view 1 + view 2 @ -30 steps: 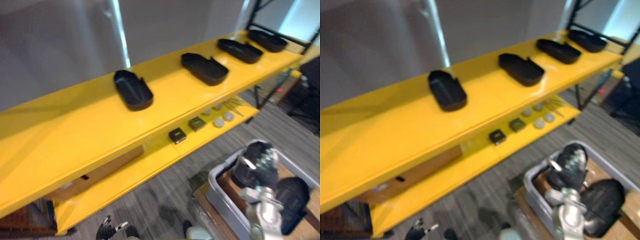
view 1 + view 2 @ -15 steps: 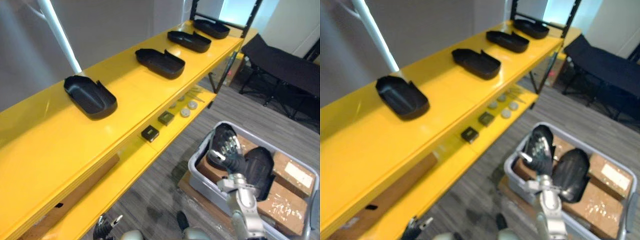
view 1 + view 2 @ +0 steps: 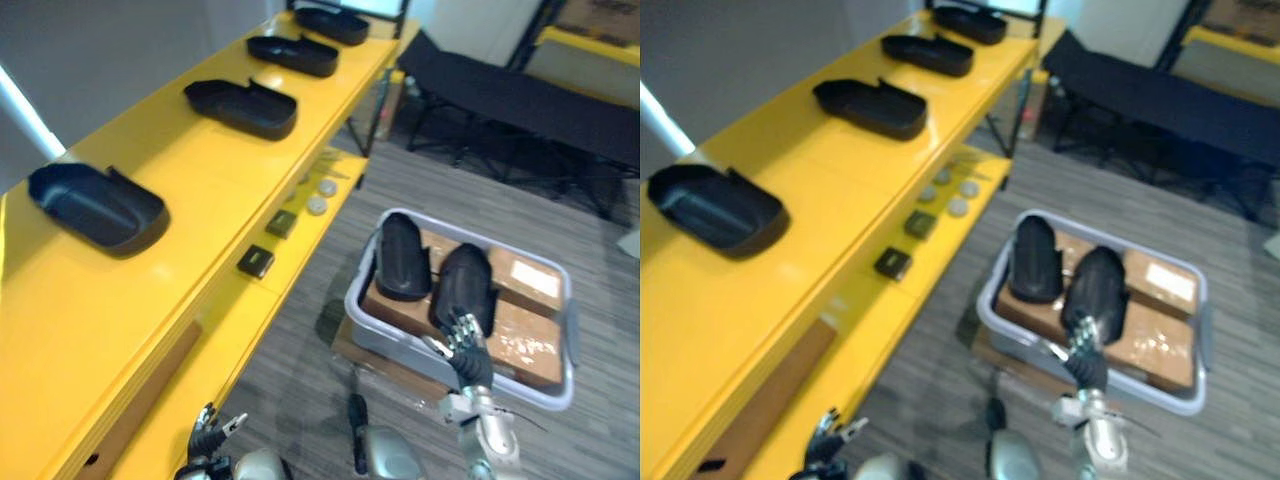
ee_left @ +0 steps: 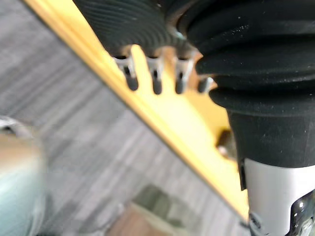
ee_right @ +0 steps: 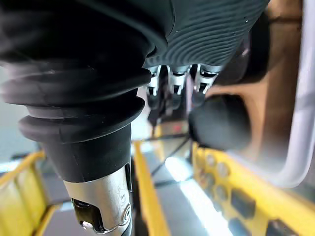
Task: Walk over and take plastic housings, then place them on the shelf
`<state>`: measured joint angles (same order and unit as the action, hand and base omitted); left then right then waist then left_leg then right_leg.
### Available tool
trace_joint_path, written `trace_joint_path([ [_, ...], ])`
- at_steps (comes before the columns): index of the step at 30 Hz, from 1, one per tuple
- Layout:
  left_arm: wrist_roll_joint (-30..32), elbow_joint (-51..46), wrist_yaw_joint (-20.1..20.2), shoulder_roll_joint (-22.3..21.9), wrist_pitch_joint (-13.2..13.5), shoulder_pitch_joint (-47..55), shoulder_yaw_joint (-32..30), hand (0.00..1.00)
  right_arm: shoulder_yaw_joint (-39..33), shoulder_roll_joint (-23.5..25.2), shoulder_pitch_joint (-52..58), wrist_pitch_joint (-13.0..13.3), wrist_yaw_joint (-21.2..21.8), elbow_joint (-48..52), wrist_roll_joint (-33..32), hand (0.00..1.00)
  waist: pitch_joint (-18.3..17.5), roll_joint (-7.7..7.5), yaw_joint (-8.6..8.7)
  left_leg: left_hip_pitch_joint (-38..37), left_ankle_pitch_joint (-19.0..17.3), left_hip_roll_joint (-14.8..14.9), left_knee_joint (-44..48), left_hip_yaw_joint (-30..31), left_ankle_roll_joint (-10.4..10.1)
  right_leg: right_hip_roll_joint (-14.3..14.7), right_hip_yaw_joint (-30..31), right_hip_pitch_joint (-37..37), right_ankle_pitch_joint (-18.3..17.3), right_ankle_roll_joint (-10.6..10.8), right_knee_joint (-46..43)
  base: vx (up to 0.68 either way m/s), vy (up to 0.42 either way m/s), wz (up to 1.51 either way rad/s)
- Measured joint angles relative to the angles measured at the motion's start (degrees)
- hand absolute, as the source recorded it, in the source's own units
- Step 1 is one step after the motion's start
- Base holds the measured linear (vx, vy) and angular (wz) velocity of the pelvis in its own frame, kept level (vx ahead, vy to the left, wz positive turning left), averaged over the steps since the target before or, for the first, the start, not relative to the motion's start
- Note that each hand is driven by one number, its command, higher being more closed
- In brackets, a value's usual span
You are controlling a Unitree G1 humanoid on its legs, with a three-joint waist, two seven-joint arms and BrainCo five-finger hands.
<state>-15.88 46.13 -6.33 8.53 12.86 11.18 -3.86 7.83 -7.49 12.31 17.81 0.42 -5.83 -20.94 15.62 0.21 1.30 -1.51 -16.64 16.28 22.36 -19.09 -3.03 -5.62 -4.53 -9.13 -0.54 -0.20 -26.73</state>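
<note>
Four black plastic housings (image 3: 241, 107) are lying hollow-up in a row along the yellow shelf (image 3: 190, 160); two more housings (image 3: 402, 257) are lying dome-up in the grey bin (image 3: 395, 348).

No legible text anywhere; white labels (image 3: 527, 281) on the cardboard boxes (image 3: 540, 330) too faint.

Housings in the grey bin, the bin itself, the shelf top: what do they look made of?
Housings: likely moulded plastic, matte black; smooth rounded shells with only dull highlights.
Bin: looks like plastic, light grey, slight sheen, thick rounded rim.
Shelf: glossy yellow coat that reflects the light; the base under it cannot be told.
</note>
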Motion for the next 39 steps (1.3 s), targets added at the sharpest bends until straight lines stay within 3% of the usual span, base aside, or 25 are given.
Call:
trace_joint_path([
  [2, -0.03, 0.16, -0.23, 1.5, -2.45, 0.27, -0.03, 0.0, 5.03, 0.89, -3.48, -0.03, -2.55, -0.02, 1.93, 0.0, -0.71, -1.14, -1.35, 2.97, 1.83, 3.15, 0.24, 1.27, -2.74, -5.22, 0.53, 0.18, -0.34, -1.01, -5.08, -0.02, -0.274, -0.13],
  [3, -0.01, 0.2, -0.13, 1.7, -3.09, 0.43, 0.01, 0.0, 6.05, 1.07, -4.45, -0.17, -4.13, -0.02, 2.32, 0.0, -0.9, -1.48, -1.93, 3.61, 2.35, 3.68, 0.2, 1.38, -3.48, -6.48, 0.97, 0.12, -0.05, -1.46, -5.38, -0.01, -0.378, -0.18],
  [4, 0.03, 0.32, 0.06, 2.02, -3.48, 1.21, 0.04, 0.0, 7.38, 1.53, -5.96, -0.31, -6.64, -0.04, 2.67, 0.0, -1.5, -2.38, -2.54, 4.8, 3.2, 4.66, 0.35, 1.52, -4.99, -7.96, 2.47, 0.38, 3.2, -4.54, -3.73, 0.0, -0.496, -0.15],
  [5, 0.23, 0.77, 0.42, 2.97, -3.49, 2.02, -0.05, 0.0, 7.47, 2.39, -6.82, -0.74, -9.27, -0.05, 2.66, 0.0, -2.33, -3.67, -2.76, 6.61, 3.97, 4.85, 1.2, 3.49, -6.48, -8.12, 4.44, 1.83, 8.48, -3.81, 0.49, 0.01, -0.451, -0.04],
  [6, 0.28, 1.59, 0.55, 2.74, -3.6, 1.89, -0.02, 0.0, 7.02, 2.25, -7.18, -1.26, -10.69, -0.03, 2.57, 0.0, -2.38, -3.12, -2.76, 7.15, 4.51, 5.41, 0.95, 5.31, -6.94, -6.97, 4.1, 2.51, 6.75, -1.59, 1.35, 0.02, -0.447, -0.05],
  [7, 0.29, 2.73, 1.15, 0.9, -3.69, 2.7, 0.22, 0.0, 6.26, 1.31, -7.37, -2.45, -12.72, -0.05, 2.56, 0.0, -3.07, -1.37, -3.12, 7.07, 5.84, 6.74, -1.01, 7.43, -8.02, -5.75, 2.25, 3.37, 3.83, 2.44, 2.96, 0.04, -0.416, -0.27],
  [8, 0.24, 3.09, 1.92, -0.73, -3.64, 3.96, 0.2, 0.0, 5.64, 0.82, -7.2, -3.44, -13.64, -0.04, 2.58, 0.0, -3.21, -1.1, -3.25, 5.53, 7.34, 7.24, -2.81, 6.75, -9.21, -5.99, 0.21, 4.88, 0.16, 7.74, 5.16, 0.05, -0.39, -0.44],
  [10, -0.08, 3.97, 2.32, -2.48, -3.21, 4.84, -0.26, 0.0, 4.94, 0.26, -6.79, -4.41, -13.72, -0.02, 2.52, 0.0, -3.32, -0.86, -3.32, 3.94, 8.67, 8.03, -4.34, 5.17, -10.37, -6.03, -2.19, 6.42, -4.03, 13.77, 7.63, 0.05, -0.399, -0.44],
  [11, -0.11, 4.66, 2.36, -2.62, -2.86, 4.65, -0.45, 0.0, 3.91, -0.63, -5.62, -5.24, -13.06, -0.04, 2.57, 0.0, -3.31, -0.47, -3.09, 3.69, 11.22, 8.58, -5.06, 4.52, -9.39, -5.24, -3.41, 7.35, -7.02, 12.45, 9.96, 0.04, -0.406, -0.38],
  [12, -0.3, 4.68, 2.41, -2.7, -2.75, 4.65, -0.43, 0.0, 3.34, -1.05, -4.96, -5.4, -12.76, -0.03, 2.69, 0.0, -3.26, -0.37, -2.91, 3.91, 12.69, 8.59, -5.01, 4.59, -8.22, -5.05, -3.35, 7.43, -7.42, 12.07, 10.79, 0.03, -0.362, -0.28],
  [14, -2.18, 5.48, 2.82, -3.13, -2.11, 4.96, -0.34, 0.0, -0.17, -1.95, -1.71, -5.38, -13.11, 0.38, 3.87, 0.0, -2.58, 0.24, -1.14, 6.64, 18.23, 8.4, -0.99, 4.75, -2.2, -4.94, -3.49, 9.39, -6.56, 10.67, 14.16, 0.01, -0.232, -0.09],
  [15, -2.18, 5.93, 2.89, -3.52, -1.37, 5.07, -0.4, 0.0, -1.22, -2.18, -0.77, -5.32, -13.33, 0.42, 3.84, 0.0, -2.39, -0.01, -0.97, 6.91, 16.53, 7.54, -0.62, 5.64, -3.92, -5.3, -3.21, 9.66, -6.34, 10.39, 14.66, -0.01, -0.12, -0.18],
  [16, -2.14, 6.61, 2.99, -3.78, -0.51, 5.19, 0.0, 0.0, -3.23, -2.79, -0.01, -5.29, -14.22, 0.44, 3.76, 0.0, -2.52, 0.87, -0.8, 6.57, 13.87, 4.86, -0.94, 8.0, -6.73, -5.82, -2.73, 9.91, -5.64, 10.21, 15.4, -0.05, 0.001, -0.43],
  [17, -2.18, 6.77, 3.08, -4.31, 0.26, 5.5, 0.69, 0.0, -6.07, -3.35, 0.03, -5.19, -15.41, 0.65, 3.84, 0.0, -2.24, 2.12, -0.37, 6.44, 11.35, 1.18, -1.0, 9.19, -7.1, -5.79, -1.76, 9.79, -4.78, 10.33, 16.54, -0.08, 0.056, -0.5],
  [19, -2.17, 6.83, 3.12, -4.4, 1.72, 5.49, 1.25, 0.0, -9.17, -3.52, -0.2, -5.1, -18.36, 0.67, 4.16, 0.0, -2.26, 2.6, 0.15, 5.82, 8.48, -1.0, -4.59, 9.69, -6.01, -5.53, -0.59, 8.07, -3.0, 10.86, 18.15, -0.09, 0.08, -0.4],
  [20, -2.11, 6.9, 3.15, -4.33, 2.04, 5.38, 1.74, 0.0, -10.59, -4.13, -0.64, -5.0, -20.13, 0.65, 5.29, 0.0, -2.24, 2.7, 0.12, 4.97, 7.38, -1.9, -9.06, 9.91, -7.33, -5.68, 0.37, 6.59, -1.55, 11.49, 19.28, -0.12, 0.135, -0.34],
  [23, -0.31, 6.93, 3.97, -1.76, 2.0, 3.81, 2.58, 0.0, -11.73, -2.57, -2.44, -4.98, -23.63, 0.22, 6.22, 0.0, 0.84, -0.51, -0.31, 5.44, 8.71, -5.05, -9.75, 8.85, -7.59, -8.57, -0.14, 6.61, 2.68, 12.15, 23.18, -0.15, 0.13, -0.21],
  [26, 1.05, 6.27, 3.46, 0.01, 1.92, 1.14, 2.95, 0.0, -12.15, -2.37, -6.07, -4.19, -25.52, -2.37, 6.23, 0.0, 2.01, -1.55, -0.58, 7.87, 8.65, -5.89, -8.03, 9.32, -7.34, -9.4, -1.67, 6.82, 5.16, 12.14, 26.11, -0.1, 0.07, 0.07],
  [30, -0.08, 3.19, 2.7, -0.32, 2.01, -2.47, 4.27, 0.0, -15.81, -4.15, -17.65, -3.8, -27.86, -10.5, 6.12, 0.0, 4.37, 1.19, -0.93, 10.53, 9.98, -5.96, -8.01, 11.12, -7.1, -9.14, -3.35, 6.18, 6.39, 12.13, 27.51, -0.08, -0.003, 0.2],
  [33, -0.03, 0.39, 2.73, -1.94, 2.06, -4.88, 6.35, 0.0, -16.39, -10.13, -30.7, -4.26, -28.42, -20.53, 5.8, 0.0, 7.75, 3.25, -1.45, 12.52, 11.31, -5.9, -8.12, 13.27, -7.16, -8.51, -4.83, 5.59, 7.29, 11.68, 27.79, -0.09, -0.028, 0.26],
  [37, -0.07, -2.06, 2.94, -2.6, 2.06, -6.44, 8.27, 0.0, -16.44, -15.17, -42.57, -5.48, -28.44, -27.49, 3.96, 0.0, 9.07, 2.21, -4.17, 13.86, 12.33, -5.63, -8.86, 14.32, -7.17, -7.94, -5.75, 4.81, 8.01, 11.28, 28.24, -0.02, -0.015, 0.11],
  [39, -0.19, -2.45, 3.14, -2.17, 2.06, -6.68, 9.15, 0.0, -16.08, -16.42, -46.07, -6.8, -28.26, -29.52, 3.47, 0.0, 9.2, 2.04, -4.69, 14.42, 12.34, -5.69, -8.72, 15.28, -7.16, -7.85, -6.64, 4.97, 8.34, 10.85, 28.24, -0.01, 0.009, 0.19],
])
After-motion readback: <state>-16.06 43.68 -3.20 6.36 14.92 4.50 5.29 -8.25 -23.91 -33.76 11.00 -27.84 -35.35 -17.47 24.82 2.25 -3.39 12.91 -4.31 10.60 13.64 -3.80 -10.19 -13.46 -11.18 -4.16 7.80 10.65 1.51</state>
